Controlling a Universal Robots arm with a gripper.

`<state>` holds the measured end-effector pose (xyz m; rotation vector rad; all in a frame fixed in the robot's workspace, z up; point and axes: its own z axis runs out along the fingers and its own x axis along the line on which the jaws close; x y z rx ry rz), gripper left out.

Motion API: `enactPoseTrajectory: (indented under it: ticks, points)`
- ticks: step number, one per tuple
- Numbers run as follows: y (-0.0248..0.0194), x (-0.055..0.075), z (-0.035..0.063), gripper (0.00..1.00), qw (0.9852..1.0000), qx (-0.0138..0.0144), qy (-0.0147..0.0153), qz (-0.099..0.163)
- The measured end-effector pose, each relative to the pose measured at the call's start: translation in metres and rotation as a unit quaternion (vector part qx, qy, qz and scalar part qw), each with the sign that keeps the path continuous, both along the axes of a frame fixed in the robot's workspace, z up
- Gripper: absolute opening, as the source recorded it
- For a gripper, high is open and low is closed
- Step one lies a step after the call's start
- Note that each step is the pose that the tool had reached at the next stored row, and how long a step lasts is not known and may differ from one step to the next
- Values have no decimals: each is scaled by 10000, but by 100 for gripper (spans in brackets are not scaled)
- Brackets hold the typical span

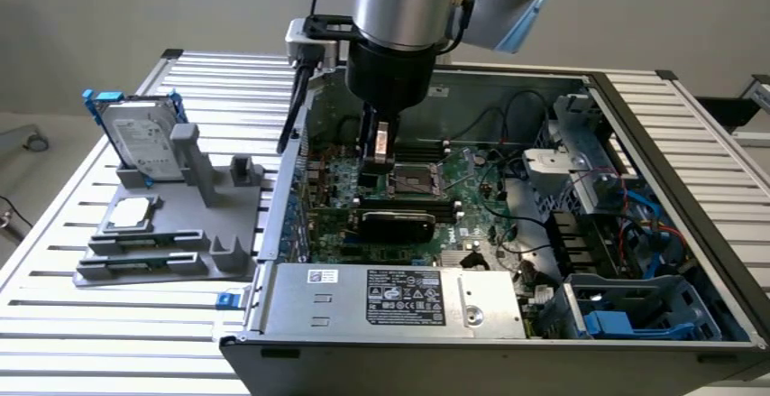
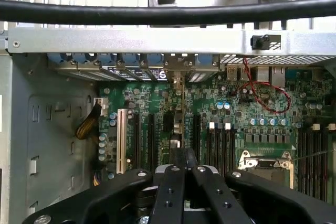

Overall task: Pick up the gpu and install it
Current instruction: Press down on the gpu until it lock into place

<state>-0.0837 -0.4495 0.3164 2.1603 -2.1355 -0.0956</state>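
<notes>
**Asker:** Judging by that moment, how far along were you?

**Arm:** Most of the way, I'd say. The graphics card (image 1: pixel 395 225) was no longer out on the grey rack (image 1: pixel 229 234) beside the hard drive (image 1: pixel 142 139). It stood on edge inside the computer case (image 1: pixel 626 116), down on the motherboard (image 1: pixel 481 207), with its black cover facing the exterior view. It sat just on the near side of the processor socket (image 1: pixel 407 179).

**Asker:** And your gripper?

**Arm:** My gripper (image 1: pixel 380 163) hung straight above the card, inside the case. The exterior view showed a gap between my fingertips and the card's top edge. From my wrist, my gripper (image 2: pixel 182 153) had its two fingers pressed together, with nothing between them that I could see. The card (image 2: pixel 177 124) ran as a thin line from under them toward the back wall of the case.

**Asker:** So it was installed?

**Arm:** It looked lined up with a slot and upright (not leaning, as far as I could judge). Whether it was pushed fully home, or its bracket fixed at the back wall, I could not tell. That was the part I'd count as unproven.
</notes>
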Motion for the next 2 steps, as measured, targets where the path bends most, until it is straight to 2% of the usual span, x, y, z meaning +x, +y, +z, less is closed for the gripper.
enactPoseTrajectory:
  ticks: [2]
  points:
    - [0, 0, 0, 11, 10000, 0, 0, 0]
